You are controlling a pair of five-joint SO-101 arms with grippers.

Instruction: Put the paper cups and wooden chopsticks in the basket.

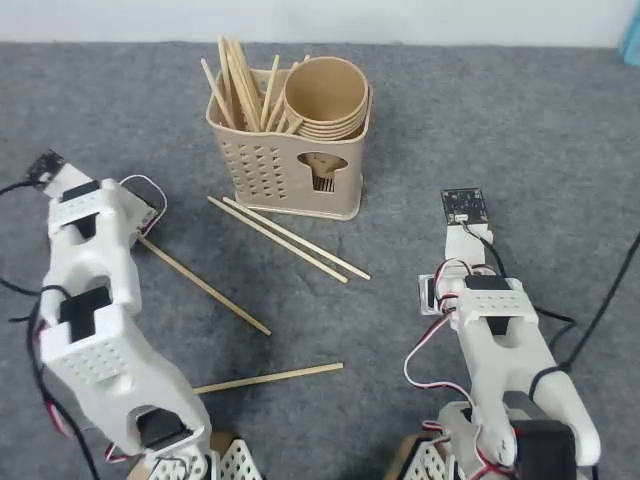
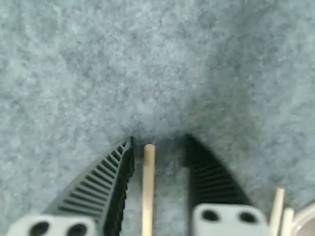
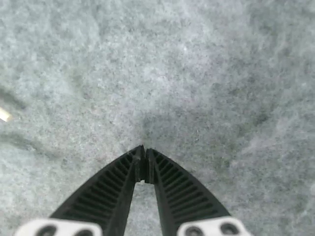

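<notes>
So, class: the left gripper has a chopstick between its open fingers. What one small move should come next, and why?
Probably shut the left gripper on the chopstick. Its jaws stand open on either side of the stick's end, low over the carpet, so nothing is gripped yet. Lifting now would likely leave the stick behind.

Table surface (image 1: pixel 500 130): grey and felt-like, covering almost everything I can see from the high view. The beige perforated basket (image 1: pixel 262 172) stands upright on it toward the far side.

I count four loose chopsticks lying flat on the felt. A pair of chopsticks (image 1: pixel 290 238) lies just in front of the basket, side by side and nearly touching, on a diagonal. A third chopstick (image 1: pixel 205 286) lies to the left on a similar diagonal, apart from the pair. A fourth chopstick (image 1: pixel 268 378) lies nearest the near edge, almost crosswise, well apart from the basket.
</notes>
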